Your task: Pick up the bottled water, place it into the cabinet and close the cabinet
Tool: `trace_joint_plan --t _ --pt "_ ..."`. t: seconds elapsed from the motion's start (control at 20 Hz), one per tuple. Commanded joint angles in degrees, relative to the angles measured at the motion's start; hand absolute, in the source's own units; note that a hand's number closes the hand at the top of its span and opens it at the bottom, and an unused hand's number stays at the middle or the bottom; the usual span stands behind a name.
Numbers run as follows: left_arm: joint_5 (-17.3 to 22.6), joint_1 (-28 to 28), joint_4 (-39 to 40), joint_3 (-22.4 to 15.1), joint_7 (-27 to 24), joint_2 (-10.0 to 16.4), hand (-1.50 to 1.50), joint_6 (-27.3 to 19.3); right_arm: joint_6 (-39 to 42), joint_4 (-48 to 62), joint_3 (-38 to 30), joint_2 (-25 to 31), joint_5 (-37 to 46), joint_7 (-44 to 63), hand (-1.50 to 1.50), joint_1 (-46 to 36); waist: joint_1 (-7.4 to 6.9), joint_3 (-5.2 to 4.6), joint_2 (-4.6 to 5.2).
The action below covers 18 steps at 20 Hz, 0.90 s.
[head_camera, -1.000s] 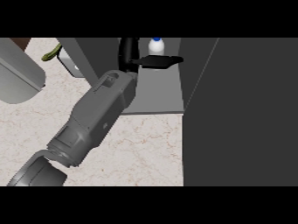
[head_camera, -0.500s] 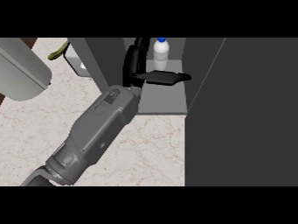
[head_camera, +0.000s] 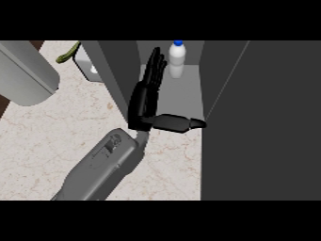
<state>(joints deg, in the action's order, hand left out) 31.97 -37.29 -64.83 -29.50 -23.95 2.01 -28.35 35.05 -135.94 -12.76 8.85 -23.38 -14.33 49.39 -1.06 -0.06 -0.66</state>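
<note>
left hand (head_camera: pixel 148 94) released: fingers straight, thumb out toward 3 o'clock, inside the open dark grey cabinet (head_camera: pixel 190 96). white plastic water bottle with blue cap (head_camera: pixel 177 59) stands upright at the cabinet's back, at 3 o'clock from the fingertips, not touching.

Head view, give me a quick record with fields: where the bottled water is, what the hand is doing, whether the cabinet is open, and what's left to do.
bottled water: upright inside the cabinet, towards its far end; white with a blue cap
cabinet: open, its inside in view
left hand: open, fingers straight and pointing into the cabinet, left of the bottle and apart from it
right hand: not in view
counter: pale marbled top in front of the cabinet
left to do: close the cabinet
</note>
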Motion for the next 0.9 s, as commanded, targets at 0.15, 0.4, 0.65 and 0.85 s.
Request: trace_joint_plan --t 0.15,0.4,0.65,0.85 --pt "-2.27 15.81 -18.83 -6.23 2.39 3.3 -1.5 -2.31 -0.2 -5.79 0.56 -0.2 2.65 2.24 -1.5 -1.09 0.48 0.03 0.24" --pt "-2.43 20.64 -26.27 -6.3 3.54 8.24 -1.5 -1.62 4.93 -8.58 4.8 6.21 1.08 6.62 1.5 0.74 0.15 -0.03 0.28" --pt "-3.55 30.76 -33.55 -9.2 1.72 10.71 -1.5 -2.81 5.77 -10.21 11.47 6.0 6.56 7.92 1.5 -1.95 0.02 -0.04 0.21" --pt "-2.71 35.04 -37.02 -7.05 -0.22 14.03 -1.5 -0.93 5.25 -14.78 15.52 8.47 4.88 12.71 1.5 1.51 0.64 -0.13 0.34"
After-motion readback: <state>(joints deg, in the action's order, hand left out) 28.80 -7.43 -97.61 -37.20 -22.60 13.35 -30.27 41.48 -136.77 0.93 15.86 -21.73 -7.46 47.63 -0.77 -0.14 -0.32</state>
